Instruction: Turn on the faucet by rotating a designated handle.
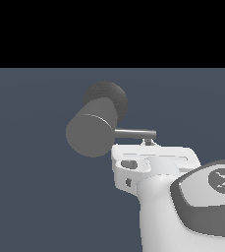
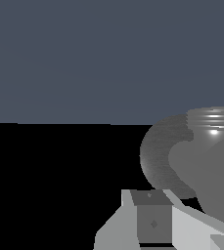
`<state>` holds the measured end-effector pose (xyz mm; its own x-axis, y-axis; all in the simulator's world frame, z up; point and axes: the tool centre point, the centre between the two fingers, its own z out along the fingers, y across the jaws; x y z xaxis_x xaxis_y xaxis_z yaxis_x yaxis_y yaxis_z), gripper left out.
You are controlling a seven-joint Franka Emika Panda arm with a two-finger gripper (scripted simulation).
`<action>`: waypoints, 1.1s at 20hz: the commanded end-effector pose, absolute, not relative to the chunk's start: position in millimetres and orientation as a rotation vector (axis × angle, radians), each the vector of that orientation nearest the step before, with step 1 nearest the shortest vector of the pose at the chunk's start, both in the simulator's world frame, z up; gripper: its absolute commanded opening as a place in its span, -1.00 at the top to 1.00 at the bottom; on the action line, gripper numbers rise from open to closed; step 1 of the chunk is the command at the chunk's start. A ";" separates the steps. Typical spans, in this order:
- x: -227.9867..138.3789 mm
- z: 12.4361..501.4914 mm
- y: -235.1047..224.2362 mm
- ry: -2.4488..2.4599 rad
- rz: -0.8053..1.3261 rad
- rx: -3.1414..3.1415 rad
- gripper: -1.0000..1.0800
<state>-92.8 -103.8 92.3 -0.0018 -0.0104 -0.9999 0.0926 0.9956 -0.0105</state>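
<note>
Against plain blue-grey ground: one faucet (image 1: 91,134), one handle (image 1: 136,133), one claw (image 1: 147,142), grip indiscernible.

Open room all round the faucet (image 1: 92,130) on exterior view's left; only its handle (image 1: 135,133) juts out, right above gripper (image 1: 148,142).

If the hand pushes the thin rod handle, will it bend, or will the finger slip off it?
The handle looks like straight, shiny metal, so it would probably stay stiff and swing about the faucet. Being thin, round and glossy, it may let the hand slide off near its free end.
</note>
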 end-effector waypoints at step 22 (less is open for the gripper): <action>-93.9 143.9 -110.2 1.599 -0.095 0.076 1.00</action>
<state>-97.1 -126.1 120.1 -0.0694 -0.0106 -0.9975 0.1328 0.9909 -0.0198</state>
